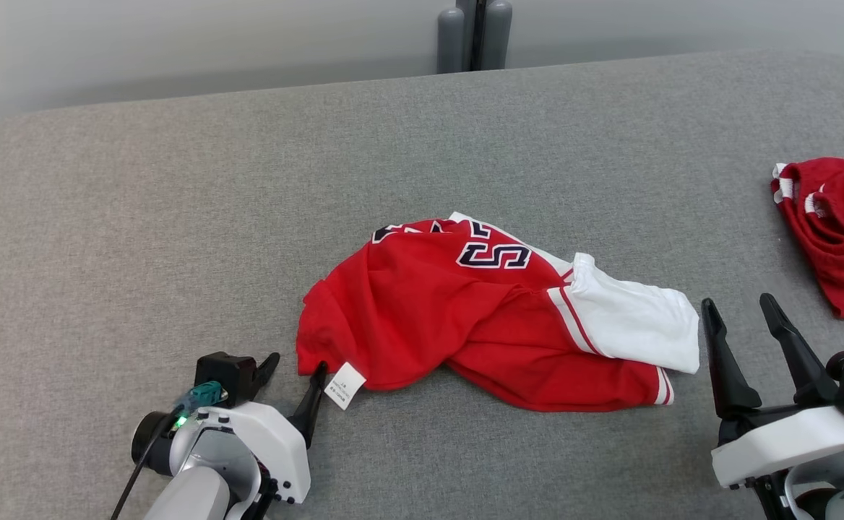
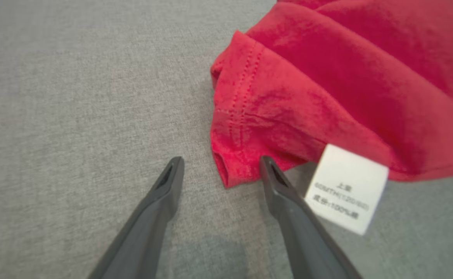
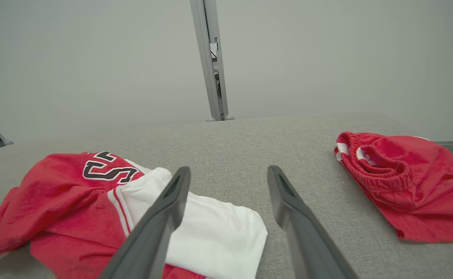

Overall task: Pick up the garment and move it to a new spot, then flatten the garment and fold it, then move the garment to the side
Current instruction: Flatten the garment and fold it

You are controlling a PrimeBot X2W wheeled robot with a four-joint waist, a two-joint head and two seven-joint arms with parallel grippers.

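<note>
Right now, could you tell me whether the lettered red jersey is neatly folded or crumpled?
Crumpled: the jersey lies bunched, its lettering partly hidden by creases, care label sticking out.

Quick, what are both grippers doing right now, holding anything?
Left gripper: open, holding nothing, at the shirt corner.
Right gripper: open, holding nothing.

— How did the garment (image 1: 429, 318) lie?
— It lay crumpled, not flat, near the middle of the grey cloth surface (image 1: 176, 180). It was a red jersey bunched into soft folds, and a fold at its far side partly hid the dark, white-edged lettering (image 1: 494, 254).
— And the sleeve?
— The white sleeve (image 1: 631, 318), red-striped at the seam, spread out to the right over the red hem. A white care label (image 1: 344, 386) stuck out at the near left corner.
</note>
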